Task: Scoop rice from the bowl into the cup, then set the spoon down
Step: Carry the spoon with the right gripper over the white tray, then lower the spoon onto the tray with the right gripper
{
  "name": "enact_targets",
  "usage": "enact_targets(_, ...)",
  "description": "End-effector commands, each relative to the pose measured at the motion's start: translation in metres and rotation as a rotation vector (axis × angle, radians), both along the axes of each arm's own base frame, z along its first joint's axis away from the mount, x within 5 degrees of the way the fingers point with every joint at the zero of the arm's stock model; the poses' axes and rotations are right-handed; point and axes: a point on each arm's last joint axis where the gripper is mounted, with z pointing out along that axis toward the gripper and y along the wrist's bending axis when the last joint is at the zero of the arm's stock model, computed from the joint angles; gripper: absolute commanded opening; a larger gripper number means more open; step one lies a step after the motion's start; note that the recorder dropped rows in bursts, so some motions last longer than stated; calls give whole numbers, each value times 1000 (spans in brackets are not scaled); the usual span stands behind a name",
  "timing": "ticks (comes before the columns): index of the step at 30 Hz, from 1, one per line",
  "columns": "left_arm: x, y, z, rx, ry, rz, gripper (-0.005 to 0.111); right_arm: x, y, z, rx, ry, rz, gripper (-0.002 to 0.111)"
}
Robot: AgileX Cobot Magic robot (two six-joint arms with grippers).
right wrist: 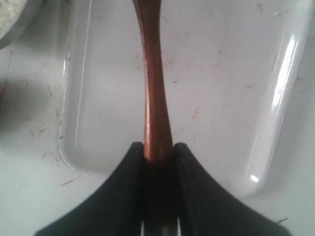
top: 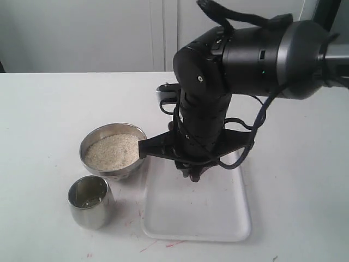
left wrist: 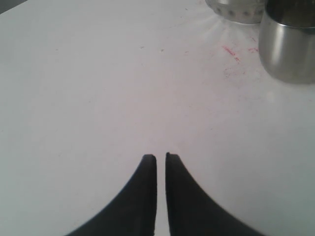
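The steel bowl (top: 126, 170) holds white rice (top: 110, 150) and stands left of the tray. The small steel cup (top: 91, 202) stands just in front of the bowl and looks empty. My right gripper (right wrist: 158, 147) is shut on the reddish-brown spoon (right wrist: 155, 93), gripping its thin handle over the tray. The spoon's head runs out of the right wrist view, and the arm hides the spoon in the exterior view. My left gripper (left wrist: 161, 156) is nearly shut on nothing, well above bare table, with the cup (left wrist: 288, 46) and the bowl (left wrist: 236, 11) ahead of it.
A clear plastic tray (top: 196, 210) lies right of the cup and bowl, beneath the right gripper (top: 193, 173). The bulky black right arm (top: 245, 60) hangs over the table's middle. Red marks dot the white tabletop (top: 49, 109) near the cup.
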Motion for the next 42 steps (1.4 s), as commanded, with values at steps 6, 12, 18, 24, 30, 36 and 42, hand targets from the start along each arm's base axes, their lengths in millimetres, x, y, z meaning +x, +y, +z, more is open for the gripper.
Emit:
enact_targets(6, -1, 0, -8, -10, 64, -3, 14, 9, 3, -25, -14, 50, -50, 0)
enact_targets(12, -1, 0, -8, -10, 64, -3, 14, 12, 5, -31, 4, 55, -133, 0)
enact_targets(18, -1, 0, -8, -10, 64, -3, 14, 8, 2, -38, 4, 83, -224, 0)
enact_targets(24, -1, 0, -8, -10, 64, -3, 14, 1, -8, -55, -31, 108, -233, 0)
enact_targets(30, -1, 0, -8, -10, 64, -3, 14, 1, -9, -58, -32, 101, -221, 0)
enact_targets(36, -1, 0, -8, -10, 64, -3, 14, 3, -8, -58, -27, 74, -210, 0)
enact_targets(42, -1, 0, -8, -10, 64, -3, 14, 4, -7, -58, -19, 65, -208, 0)
